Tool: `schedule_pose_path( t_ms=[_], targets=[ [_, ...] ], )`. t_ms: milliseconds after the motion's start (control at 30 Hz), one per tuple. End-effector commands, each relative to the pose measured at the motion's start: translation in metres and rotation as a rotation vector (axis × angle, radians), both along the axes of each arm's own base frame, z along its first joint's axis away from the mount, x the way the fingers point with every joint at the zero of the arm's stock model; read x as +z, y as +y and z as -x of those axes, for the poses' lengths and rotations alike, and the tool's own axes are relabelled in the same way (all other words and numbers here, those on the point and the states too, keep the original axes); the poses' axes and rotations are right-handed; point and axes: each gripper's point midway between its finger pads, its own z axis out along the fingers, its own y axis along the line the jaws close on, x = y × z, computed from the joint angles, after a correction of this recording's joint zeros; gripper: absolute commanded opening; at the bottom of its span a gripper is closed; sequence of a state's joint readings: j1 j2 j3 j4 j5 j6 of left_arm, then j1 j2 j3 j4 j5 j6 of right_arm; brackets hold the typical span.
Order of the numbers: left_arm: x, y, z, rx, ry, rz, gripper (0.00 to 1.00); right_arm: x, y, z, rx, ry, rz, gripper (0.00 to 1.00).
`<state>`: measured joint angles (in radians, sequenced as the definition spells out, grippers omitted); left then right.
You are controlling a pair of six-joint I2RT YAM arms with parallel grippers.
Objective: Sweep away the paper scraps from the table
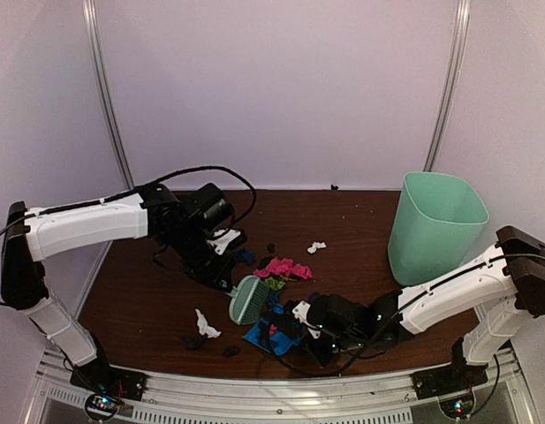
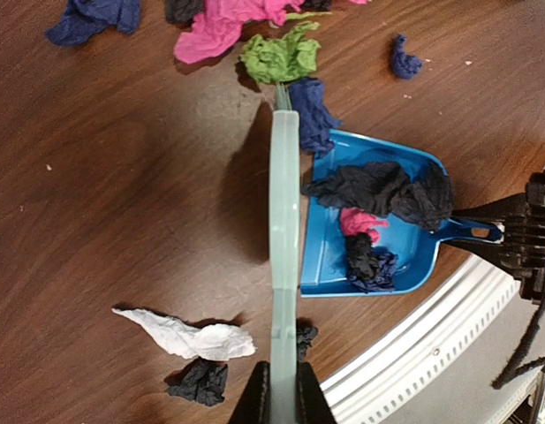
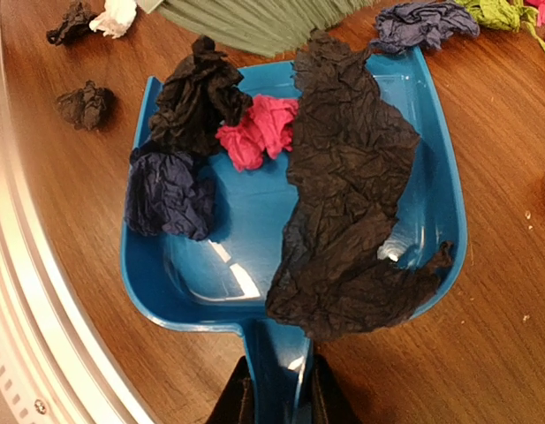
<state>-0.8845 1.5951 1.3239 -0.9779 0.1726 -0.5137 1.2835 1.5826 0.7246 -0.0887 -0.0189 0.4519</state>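
Note:
My left gripper is shut on the handle of the mint-green hand brush, whose head stands at the mouth of the blue dustpan. My right gripper is shut on the dustpan's handle. In the pan lie a large black wad, a smaller black one, a pink one and a dark blue one. Paper scraps on the table: pink, green, dark blue, white, black.
A mint-green bin stands at the right of the table. A silver metal rail runs along the near edge, close to the dustpan. A white scrap and a dark blue one lie apart from the pile.

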Motion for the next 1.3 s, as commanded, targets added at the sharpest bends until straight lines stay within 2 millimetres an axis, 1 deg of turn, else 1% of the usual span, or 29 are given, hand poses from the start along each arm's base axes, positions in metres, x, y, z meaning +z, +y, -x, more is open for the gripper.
schedule_pose_path(
  t_ms=[0,67,233,333,400,567,700,933,1067,1133,1233,1267],
  targets=[
    [0.014,-0.021,0.016,-0.102,0.027,0.088,0.0,0.0,0.0,-0.007,-0.032,-0.038,-0.002,0.0],
    [0.018,-0.025,0.024,-0.125,0.042,0.111,0.0,-0.003,-0.001,-0.007,-0.032,-0.038,0.003,0.0],
    [0.038,-0.029,0.031,-0.126,0.054,0.174,0.0,-0.002,-0.004,-0.008,-0.043,-0.043,0.002,0.0],
    [0.052,-0.032,0.036,-0.132,0.067,0.221,0.0,0.002,-0.005,-0.01,-0.054,-0.054,-0.011,0.0],
    [0.06,-0.03,0.037,-0.13,0.06,0.223,0.0,0.006,-0.006,-0.01,-0.06,-0.06,-0.023,0.0],
    [0.075,-0.014,0.028,-0.095,-0.004,0.146,0.0,0.018,-0.011,-0.013,-0.076,-0.083,-0.053,0.0],
    [0.091,-0.006,0.019,-0.069,-0.067,0.119,0.0,0.029,-0.016,-0.013,-0.09,-0.097,-0.085,0.0],
    [0.128,-0.002,0.008,-0.033,-0.168,0.158,0.0,0.051,-0.028,-0.019,-0.153,-0.134,-0.15,0.0],
    [0.161,-0.001,0.0,-0.001,-0.248,0.21,0.0,0.059,-0.036,-0.022,-0.188,-0.147,-0.159,0.0],
    [0.172,0.001,-0.003,0.014,-0.28,0.224,0.0,0.062,-0.038,-0.023,-0.203,-0.151,-0.159,0.0],
    [0.179,0.008,-0.01,0.049,-0.325,0.211,0.0,0.073,-0.041,-0.027,-0.23,-0.164,-0.166,0.0],
    [0.18,0.012,-0.013,0.065,-0.343,0.201,0.0,0.081,-0.04,-0.03,-0.243,-0.172,-0.174,0.0]
  ],
)
